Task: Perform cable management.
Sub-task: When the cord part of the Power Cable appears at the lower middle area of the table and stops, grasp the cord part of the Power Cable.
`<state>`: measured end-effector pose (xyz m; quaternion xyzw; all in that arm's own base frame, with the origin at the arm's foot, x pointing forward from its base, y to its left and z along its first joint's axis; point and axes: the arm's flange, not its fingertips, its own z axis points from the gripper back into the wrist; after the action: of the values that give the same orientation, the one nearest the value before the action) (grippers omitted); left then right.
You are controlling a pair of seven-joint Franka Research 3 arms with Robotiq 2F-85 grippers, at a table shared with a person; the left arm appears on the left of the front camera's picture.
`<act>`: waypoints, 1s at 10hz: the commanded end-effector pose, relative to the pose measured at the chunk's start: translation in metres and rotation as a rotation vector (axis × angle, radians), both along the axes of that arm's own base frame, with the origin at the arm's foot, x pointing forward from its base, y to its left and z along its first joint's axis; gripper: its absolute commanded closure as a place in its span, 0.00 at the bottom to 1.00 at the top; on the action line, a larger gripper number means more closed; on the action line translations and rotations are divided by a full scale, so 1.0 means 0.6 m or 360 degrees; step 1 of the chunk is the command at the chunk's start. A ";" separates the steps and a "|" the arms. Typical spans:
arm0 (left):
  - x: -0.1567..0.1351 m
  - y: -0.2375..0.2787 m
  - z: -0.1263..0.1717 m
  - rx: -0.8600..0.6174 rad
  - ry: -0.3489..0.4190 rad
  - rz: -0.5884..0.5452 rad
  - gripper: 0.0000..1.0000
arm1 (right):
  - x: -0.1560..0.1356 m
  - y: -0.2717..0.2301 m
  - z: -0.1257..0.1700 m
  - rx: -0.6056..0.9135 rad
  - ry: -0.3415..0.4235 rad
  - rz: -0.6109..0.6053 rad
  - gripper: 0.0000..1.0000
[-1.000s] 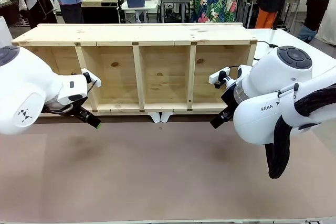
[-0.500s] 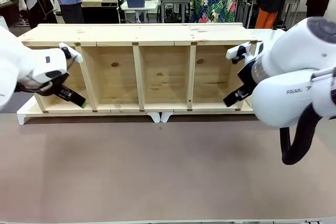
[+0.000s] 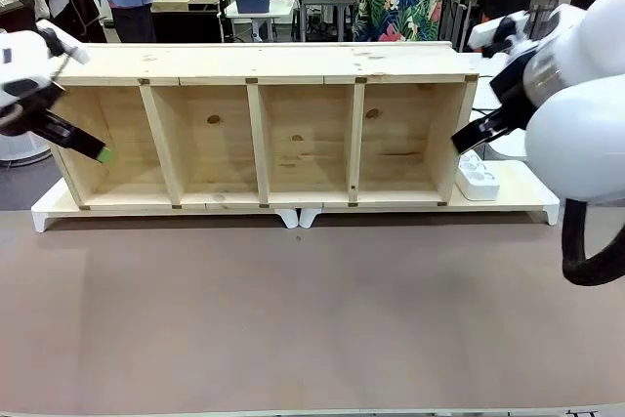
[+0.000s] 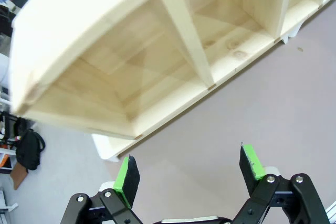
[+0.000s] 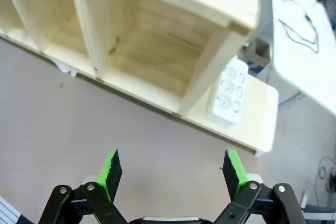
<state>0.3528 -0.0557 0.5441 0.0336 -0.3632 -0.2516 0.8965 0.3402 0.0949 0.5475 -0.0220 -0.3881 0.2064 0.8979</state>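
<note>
scene: a long pale wooden four-bay shelf unit [image 3: 259, 63] lies on a flat white base board [image 3: 518, 194] at the far side of a brown tabletop [image 3: 312, 319].
left gripper: my left gripper [image 3: 98, 151] hangs off the shelf's left end, its green-padded fingers spread wide with nothing between them.
right gripper: my right gripper [image 3: 461, 145] sits by the shelf's right end, near a white multi-socket power strip [image 3: 477, 178]. its fingers are just as far apart and just as empty.
cable: a thin black cord [image 5: 302, 27] lies loose on a white side table [image 5: 310, 72] beyond the strip, well apart from both grippers. i cannot make out its plug.
just changed: a second ago both arms crowded the front of the shelf. they have since swung outward and upward to its ends, uncovering the power strip.
meaning: i judge the tidying has not begun. the right arm is now nearer the cord, so it is the likely one to reach for it.
</note>
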 end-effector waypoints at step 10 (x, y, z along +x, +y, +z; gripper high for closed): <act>-0.148 0.182 0.129 -0.0152 -0.0229 0.0004 0.00 | -0.142 -0.103 0.127 0.0172 -0.0117 -0.0127 0.00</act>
<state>0.2602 0.0604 0.6192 0.0045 -0.4325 -0.2346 0.8706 0.2539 0.0312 0.6219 0.0117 -0.4238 0.1486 0.8934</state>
